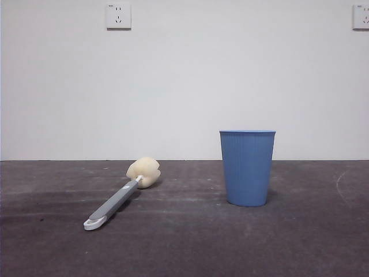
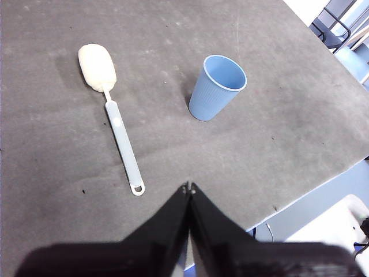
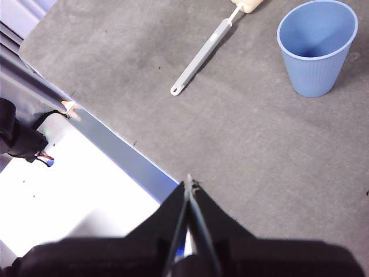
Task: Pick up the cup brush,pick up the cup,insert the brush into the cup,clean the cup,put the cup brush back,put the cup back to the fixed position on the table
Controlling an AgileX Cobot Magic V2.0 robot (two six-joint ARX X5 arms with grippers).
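The cup brush (image 1: 119, 197) lies flat on the table (image 1: 184, 242), left of centre, its cream sponge head toward the wall and its white looped tip toward the camera. The blue ribbed cup (image 1: 247, 167) stands upright and empty to its right, apart from the brush. Neither arm shows in the front view. In the left wrist view my left gripper (image 2: 189, 187) is shut and empty, high over the table's near edge, with the cup brush (image 2: 113, 114) and cup (image 2: 216, 87) beyond it. My right gripper (image 3: 189, 183) is shut and empty too, above the table edge, short of the cup brush (image 3: 202, 55) and cup (image 3: 316, 46).
A white wall with two sockets (image 1: 118, 16) backs the table. The table's front edge (image 3: 109, 138) runs close under both grippers, with floor and cables beyond it. Metal chair frames (image 2: 346, 29) stand off one far corner.
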